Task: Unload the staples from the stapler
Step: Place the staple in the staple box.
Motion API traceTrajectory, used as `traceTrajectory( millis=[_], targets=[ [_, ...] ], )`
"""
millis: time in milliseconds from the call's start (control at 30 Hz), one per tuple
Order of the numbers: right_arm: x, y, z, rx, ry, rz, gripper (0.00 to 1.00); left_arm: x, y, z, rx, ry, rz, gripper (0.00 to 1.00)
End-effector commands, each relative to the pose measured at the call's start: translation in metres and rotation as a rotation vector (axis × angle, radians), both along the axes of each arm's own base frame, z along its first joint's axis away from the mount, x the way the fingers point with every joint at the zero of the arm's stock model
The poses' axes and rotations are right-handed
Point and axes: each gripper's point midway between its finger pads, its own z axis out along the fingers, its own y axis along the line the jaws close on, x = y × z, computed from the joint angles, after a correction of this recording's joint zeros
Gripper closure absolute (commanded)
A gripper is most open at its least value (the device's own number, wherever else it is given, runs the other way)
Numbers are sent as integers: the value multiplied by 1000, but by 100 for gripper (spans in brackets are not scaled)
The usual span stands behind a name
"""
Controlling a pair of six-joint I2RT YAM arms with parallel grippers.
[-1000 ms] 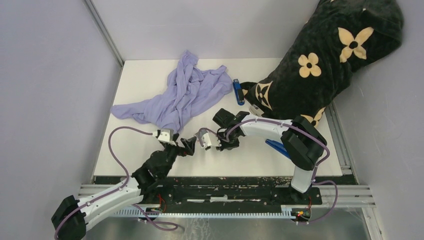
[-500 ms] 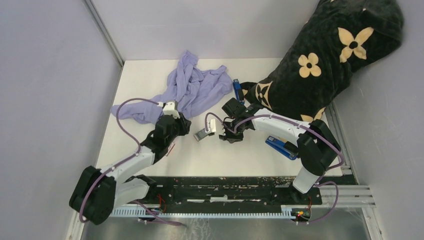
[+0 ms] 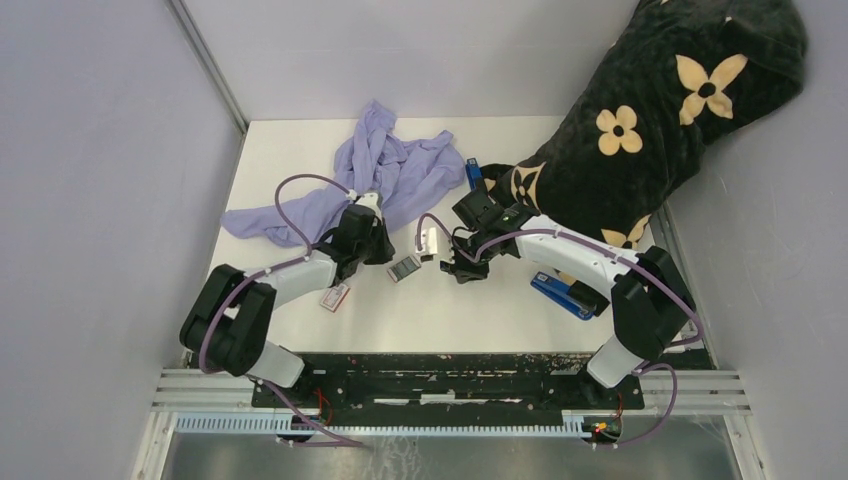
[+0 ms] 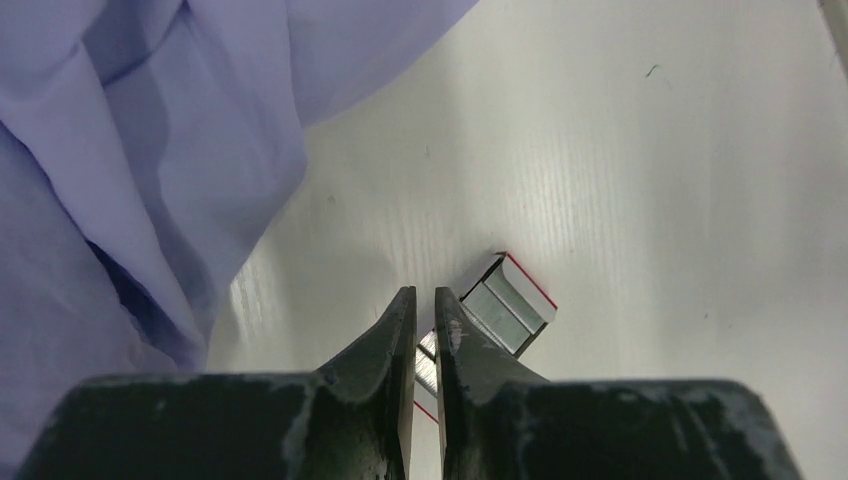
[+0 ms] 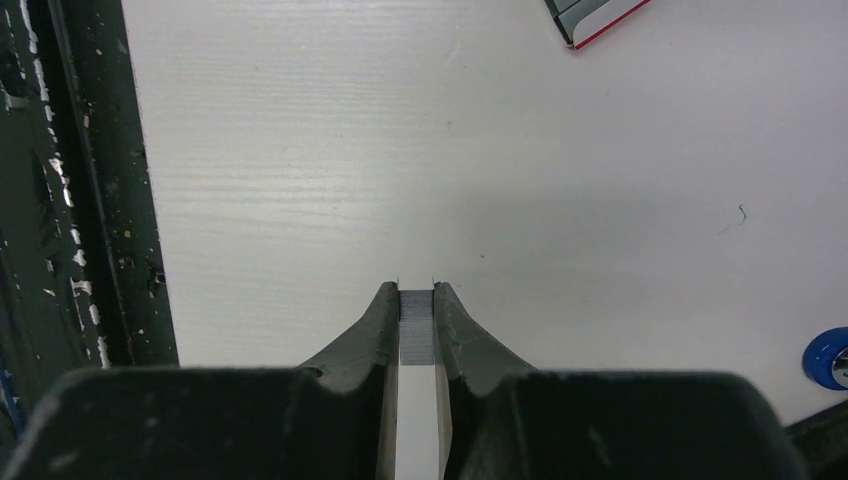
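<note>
L gripper (image 4: 425,296) now over small red-edged box (image 4: 512,305) of grey staples, jaws narrowed, hold unclear. R gripper (image 5: 415,292) near box clamps ribbed silver-grey staple strip (image 5: 416,325); drop-off likely next.

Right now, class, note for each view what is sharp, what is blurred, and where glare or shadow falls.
Top view: even light, sharp throughout, soft shadows under the arms. Left wrist: sheen on the table by the box; near part of the left gripper soft. Right wrist: staples crisp between the fingers; faint shadow ahead.
</note>
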Motion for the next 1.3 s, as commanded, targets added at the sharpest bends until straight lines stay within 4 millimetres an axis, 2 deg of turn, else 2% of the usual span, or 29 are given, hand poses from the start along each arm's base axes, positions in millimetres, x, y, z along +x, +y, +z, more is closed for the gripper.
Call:
traceTrajectory(
  millis=[0, 267, 400, 533, 767, 867, 1067, 1167, 1267],
  targets=[
    [0, 16, 34, 116, 3, -19, 86, 7, -7, 2, 8, 8, -50, 82],
    [-14, 35, 45, 217, 140, -64, 86, 6, -12, -12, 9, 60, -77, 82],
    [-15, 40, 48, 241, 163, -85, 86, 4, -14, -18, 9, 83, -89, 82],
    [-12, 47, 50, 282, 192, -157, 86, 0, -19, -24, -7, 110, -112, 82],
    [4, 72, 52, 404, 263, -318, 85, -11, -22, -30, -34, 132, -135, 82],
    [10, 79, 54, 443, 279, -367, 86, -11, -20, -27, -38, 118, -127, 82],
    [22, 88, 52, 495, 308, -468, 86, -1, 3, -2, 6, 8, -10, 78],
    [29, 96, 48, 502, 329, -518, 86, -1, 21, 21, 15, -91, 74, 67],
    [35, 104, 43, 506, 340, -556, 86, -9, 41, 54, -21, -233, 153, 63]
  ],
)
